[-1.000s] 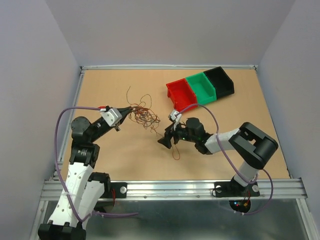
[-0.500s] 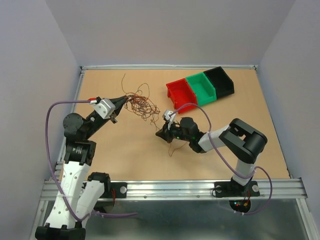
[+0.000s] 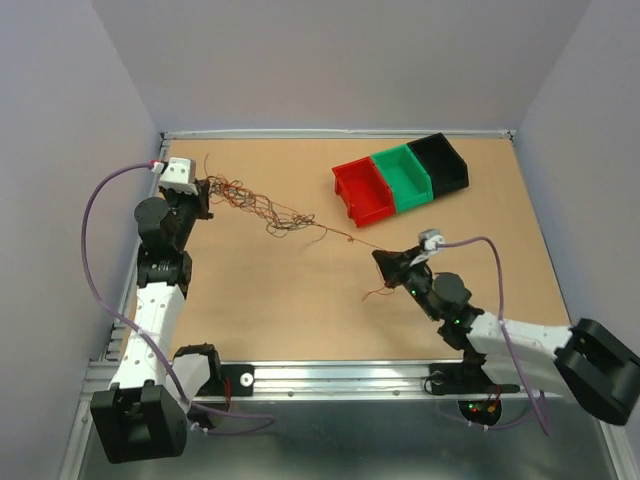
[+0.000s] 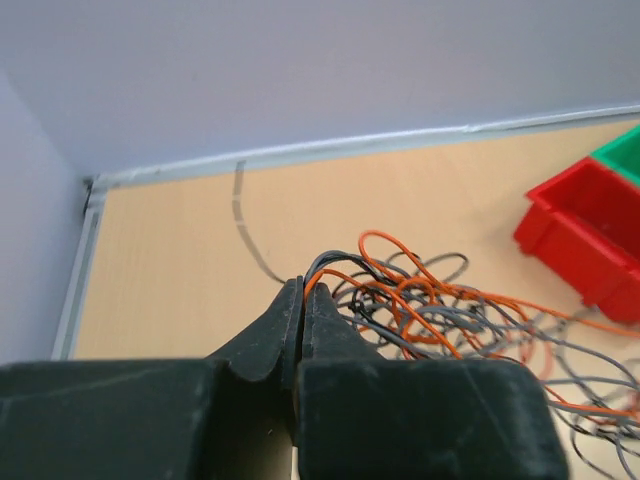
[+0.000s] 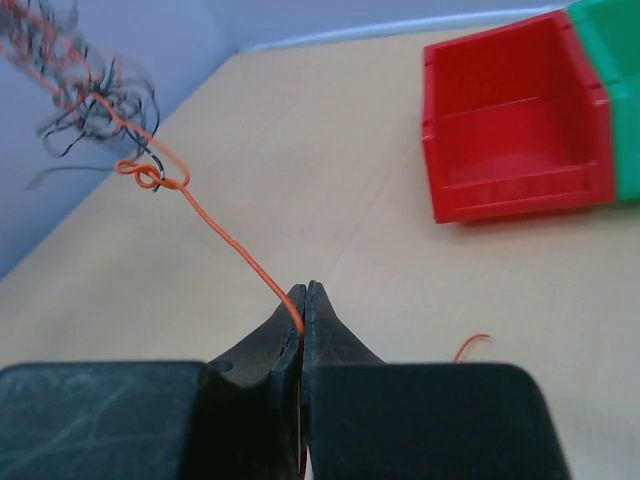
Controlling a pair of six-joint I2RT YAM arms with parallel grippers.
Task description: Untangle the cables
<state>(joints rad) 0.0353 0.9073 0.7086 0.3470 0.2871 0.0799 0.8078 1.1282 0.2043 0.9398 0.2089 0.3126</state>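
Clenching the cables [image 4: 420, 300] at their tangle: left fingers [image 4: 308, 296]; right fingers [image 5: 312, 300] pinch one orange strand [image 5: 220, 235] (red bin [image 5: 510, 140], floor showing, beyond them).

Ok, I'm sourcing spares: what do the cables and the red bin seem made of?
The cables: probably thin wire in smooth orange or dark plastic insulation; they hold springy curls. The red bin: likely moulded plastic, slightly glossy, with uniform colour and crisp edges.

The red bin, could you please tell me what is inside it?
Nothing shows inside the red bin, only its bare floor. Its front lip hides the nearest strip.
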